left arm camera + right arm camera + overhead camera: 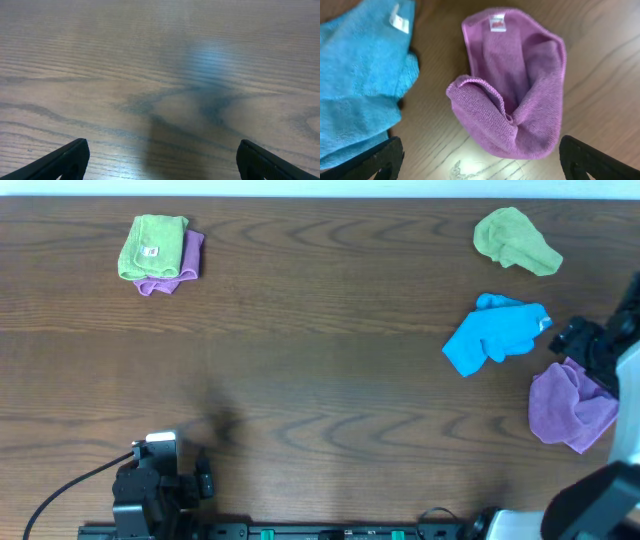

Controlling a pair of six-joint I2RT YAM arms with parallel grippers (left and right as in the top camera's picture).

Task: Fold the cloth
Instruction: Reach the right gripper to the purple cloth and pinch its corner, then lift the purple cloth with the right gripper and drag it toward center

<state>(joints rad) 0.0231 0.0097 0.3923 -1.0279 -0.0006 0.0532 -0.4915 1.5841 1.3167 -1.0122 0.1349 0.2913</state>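
The lilac cloth [572, 412] lies crumpled at the right edge of the table. In the right wrist view it [520, 90] is bunched up, with a small white tag at its far edge. My right gripper [480, 162] is open and empty, hovering well above the cloth's near edge; from overhead it [590, 352] sits over the cloth's upper part. My left gripper [162, 160] is open and empty over bare wood, near the front left of the table [160, 480].
A bright blue cloth [495, 332] lies just left of the lilac one and shows in the right wrist view [362, 75]. A crumpled lime-green cloth [515, 240] is at back right. A folded green cloth on a purple one [160, 252] is at back left.
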